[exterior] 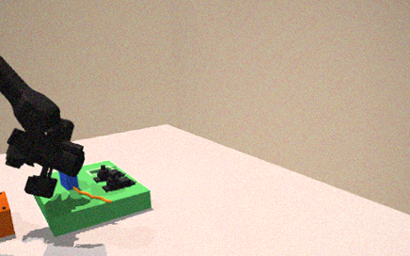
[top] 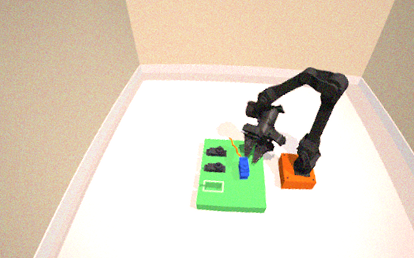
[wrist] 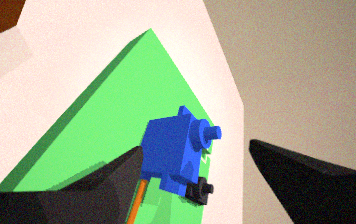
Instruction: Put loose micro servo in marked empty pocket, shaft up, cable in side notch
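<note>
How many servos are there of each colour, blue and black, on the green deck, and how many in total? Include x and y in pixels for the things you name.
Blue servo (top: 243, 168) (exterior: 68, 180) (wrist: 167, 147): 1
Black servos (top: 216, 152) (exterior: 116, 180) (wrist: 197, 192): 2
Total on the green deck (top: 239, 197) (exterior: 102, 216) (wrist: 120, 95): 3

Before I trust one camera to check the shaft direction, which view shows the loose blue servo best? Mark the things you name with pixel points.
The wrist view: the blue servo (top: 243, 168) (exterior: 68, 180) (wrist: 167, 147) is large, its shaft distinct. Top shows it small; exterior, partly behind the gripper (top: 251, 159) (wrist: 196, 145).
</note>
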You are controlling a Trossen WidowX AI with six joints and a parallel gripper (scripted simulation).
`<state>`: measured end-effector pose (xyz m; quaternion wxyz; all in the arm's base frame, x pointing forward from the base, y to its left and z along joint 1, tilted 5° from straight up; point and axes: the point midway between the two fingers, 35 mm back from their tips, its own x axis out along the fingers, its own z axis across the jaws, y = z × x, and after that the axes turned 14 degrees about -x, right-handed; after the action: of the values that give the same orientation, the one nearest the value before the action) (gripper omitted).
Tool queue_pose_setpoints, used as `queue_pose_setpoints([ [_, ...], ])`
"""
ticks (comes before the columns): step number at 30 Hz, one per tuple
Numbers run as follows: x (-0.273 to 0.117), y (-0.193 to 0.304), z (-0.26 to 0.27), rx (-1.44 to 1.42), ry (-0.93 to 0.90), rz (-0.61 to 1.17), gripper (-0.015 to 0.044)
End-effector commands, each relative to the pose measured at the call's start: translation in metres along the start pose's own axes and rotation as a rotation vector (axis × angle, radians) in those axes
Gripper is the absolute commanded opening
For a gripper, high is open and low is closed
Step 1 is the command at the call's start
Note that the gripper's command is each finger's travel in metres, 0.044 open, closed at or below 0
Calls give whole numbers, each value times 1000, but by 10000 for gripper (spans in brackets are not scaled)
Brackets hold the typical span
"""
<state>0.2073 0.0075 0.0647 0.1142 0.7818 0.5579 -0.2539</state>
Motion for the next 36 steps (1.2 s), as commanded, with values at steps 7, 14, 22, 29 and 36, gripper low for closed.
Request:
queue_pose_setpoints([
  [7,3,-1,0,-131,-58,-46,440],
  [14,6,-1,-1,-340,-142,-124,440],
  [22,9,-1,-2,-582,-226,-222,440],
  [29,11,0,-3,-791,-290,-316,440],
  [36,12,2,-6,-1001,-345,-413,440],
])
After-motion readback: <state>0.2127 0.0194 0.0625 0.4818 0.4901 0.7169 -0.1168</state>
